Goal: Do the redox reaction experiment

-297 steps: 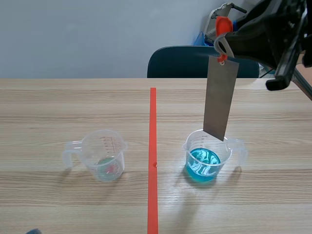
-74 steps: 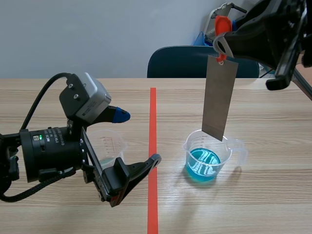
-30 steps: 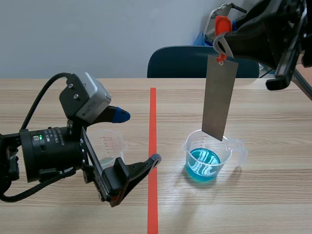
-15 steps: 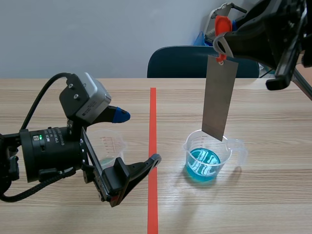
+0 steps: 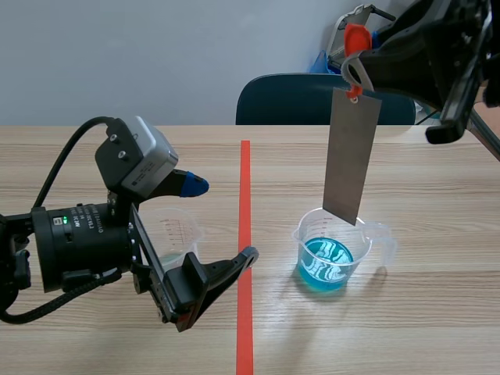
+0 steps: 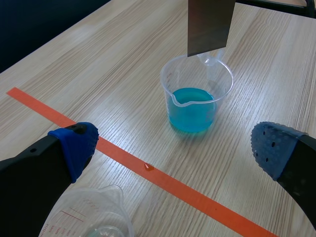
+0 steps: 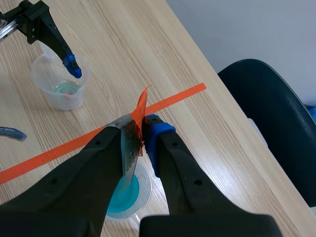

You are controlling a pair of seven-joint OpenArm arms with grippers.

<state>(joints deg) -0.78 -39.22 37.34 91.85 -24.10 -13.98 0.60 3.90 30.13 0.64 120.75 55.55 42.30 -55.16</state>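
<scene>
R pincer pinches top of metal strip at its orange tab. Strip hangs upright, lower end at rim of blue-liquid cup, clear of the liquid. L pincer spread wide, holding nothing, clear cup just under it on desk, across tape line from blue-liquid cup.

Left tool hangs low, fingers spread wide; right tool raised, clamped on a metal strip.
</scene>
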